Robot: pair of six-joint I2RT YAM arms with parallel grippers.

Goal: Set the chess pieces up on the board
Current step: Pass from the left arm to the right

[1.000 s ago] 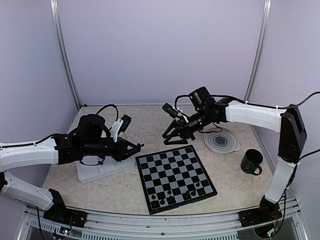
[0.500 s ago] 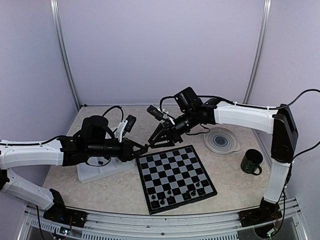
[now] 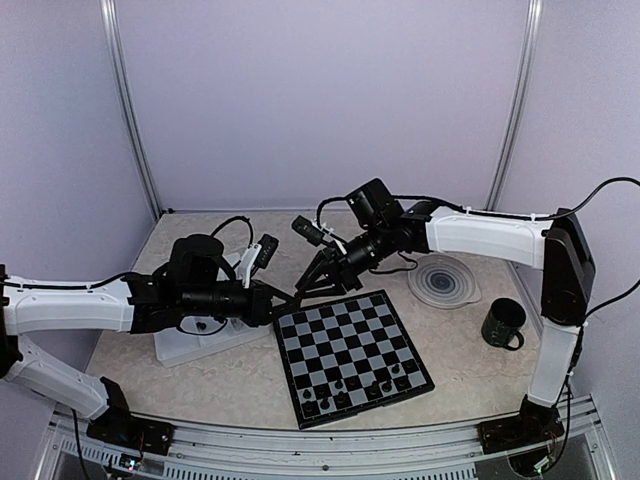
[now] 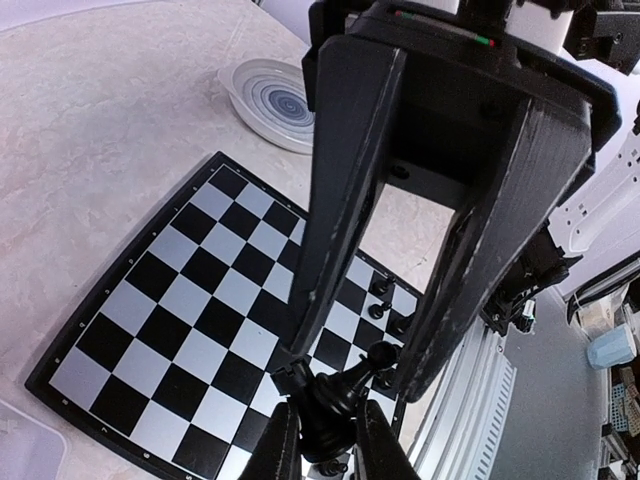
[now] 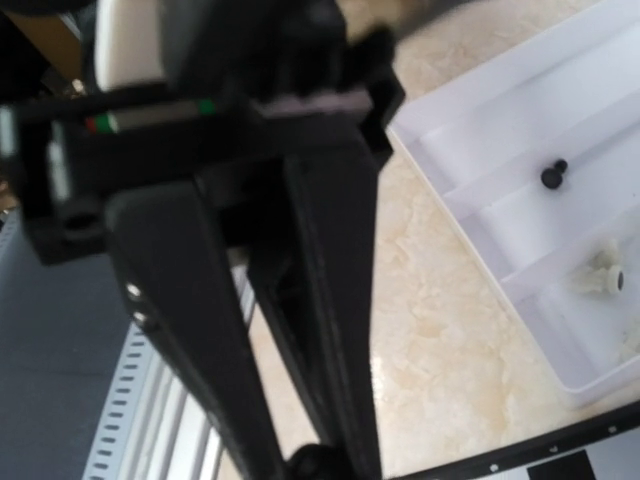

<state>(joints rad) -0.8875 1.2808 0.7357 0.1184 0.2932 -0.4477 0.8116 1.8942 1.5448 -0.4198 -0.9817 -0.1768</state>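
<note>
Both grippers meet above the far left corner of the board (image 3: 350, 345). My left gripper (image 3: 287, 300) is shut on a black chess piece (image 4: 335, 400) with a round top, pinched by its base between my own fingertips (image 4: 283, 445). The right gripper (image 3: 303, 290) points down at it. Its long black fingers (image 4: 340, 200) stand apart on either side of the piece's head, one of them close to it. In the right wrist view the left gripper's fingers (image 5: 320, 350) fill the frame, with the piece's head (image 5: 315, 465) at the bottom edge. Several black pieces (image 3: 360, 385) stand along the board's near rows.
The white compartment tray (image 3: 200, 340) lies left of the board under the left arm. It holds a black piece (image 5: 552, 175) and a pale piece (image 5: 605, 280). A ringed grey plate (image 3: 443, 283) and a dark mug (image 3: 503, 323) stand to the right of the board.
The right gripper swung left to the piece in the left gripper, and its jaws narrowed. The left gripper moved right towards the board corner, still holding the piece.
</note>
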